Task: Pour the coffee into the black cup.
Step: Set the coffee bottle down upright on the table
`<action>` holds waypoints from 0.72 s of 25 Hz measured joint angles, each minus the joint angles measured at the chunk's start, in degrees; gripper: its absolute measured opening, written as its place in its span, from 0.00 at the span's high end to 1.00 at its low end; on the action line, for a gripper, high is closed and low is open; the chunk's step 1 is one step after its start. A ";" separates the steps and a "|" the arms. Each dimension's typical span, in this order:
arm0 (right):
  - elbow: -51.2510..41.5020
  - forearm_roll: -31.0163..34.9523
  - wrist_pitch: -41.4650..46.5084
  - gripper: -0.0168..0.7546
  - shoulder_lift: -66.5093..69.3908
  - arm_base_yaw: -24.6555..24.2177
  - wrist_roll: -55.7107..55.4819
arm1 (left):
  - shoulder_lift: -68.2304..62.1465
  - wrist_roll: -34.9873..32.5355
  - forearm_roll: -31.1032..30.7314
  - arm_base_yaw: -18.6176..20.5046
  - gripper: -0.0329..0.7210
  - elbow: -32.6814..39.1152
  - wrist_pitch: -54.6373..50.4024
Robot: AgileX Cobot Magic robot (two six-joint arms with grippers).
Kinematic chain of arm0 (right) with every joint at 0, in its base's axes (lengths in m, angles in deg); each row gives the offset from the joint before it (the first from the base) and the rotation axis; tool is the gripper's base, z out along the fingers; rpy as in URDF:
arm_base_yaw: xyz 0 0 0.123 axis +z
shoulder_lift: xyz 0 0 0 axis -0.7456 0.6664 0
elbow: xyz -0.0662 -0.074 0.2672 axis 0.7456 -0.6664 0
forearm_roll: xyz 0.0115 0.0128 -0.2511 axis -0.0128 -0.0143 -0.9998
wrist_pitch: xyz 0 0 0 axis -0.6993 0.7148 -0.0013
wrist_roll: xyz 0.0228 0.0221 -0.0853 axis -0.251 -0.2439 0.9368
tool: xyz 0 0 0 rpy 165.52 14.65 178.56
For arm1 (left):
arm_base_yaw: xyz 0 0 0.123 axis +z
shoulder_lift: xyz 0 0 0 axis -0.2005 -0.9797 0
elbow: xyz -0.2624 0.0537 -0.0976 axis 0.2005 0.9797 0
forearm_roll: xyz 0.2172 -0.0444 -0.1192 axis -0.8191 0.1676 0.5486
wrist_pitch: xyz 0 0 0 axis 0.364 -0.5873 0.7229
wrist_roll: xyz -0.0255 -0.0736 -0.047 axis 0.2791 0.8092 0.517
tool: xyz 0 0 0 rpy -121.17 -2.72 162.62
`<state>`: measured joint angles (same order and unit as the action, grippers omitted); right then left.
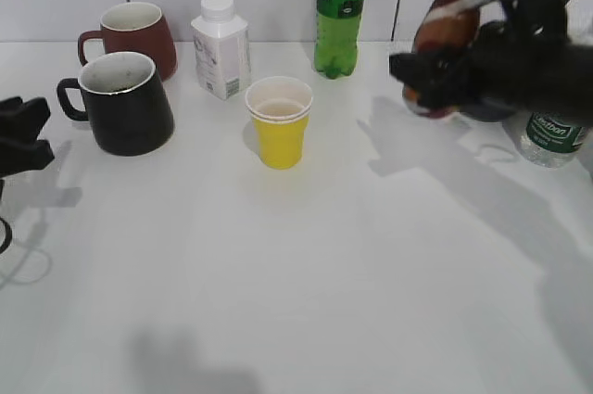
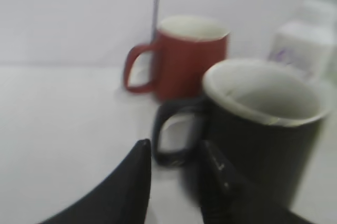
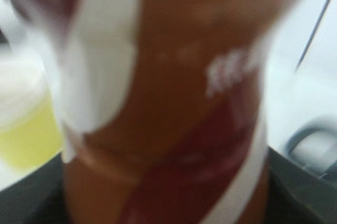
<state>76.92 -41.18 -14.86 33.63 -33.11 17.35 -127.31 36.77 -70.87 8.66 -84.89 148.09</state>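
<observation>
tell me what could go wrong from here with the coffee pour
1. The coffee bottle is far right, tilted in the right gripper; the black cup is far left. The bottle may tip as it is set down.
2. The maroon mug stands close behind the black cup, so the cup could knock against it.
3. The left gripper, by the cup's handle, might nudge it.

The right gripper (image 1: 428, 79) is matte black and blocky, its wrist housing bearing a pale strip; the left gripper (image 2: 174, 182) shows two dark, curved, tapering fingers (image 2: 131, 187).
</observation>
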 joint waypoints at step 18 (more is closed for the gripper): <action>0.07 9.86 -17.56 0.30 18.99 0.00 12.33 | 17.83 1.05 -8.78 -6.09 0.64 0.56 -10.92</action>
<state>76.99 -31.32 -32.41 52.62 -33.11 29.68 -109.48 37.82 -79.65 2.57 -84.33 137.17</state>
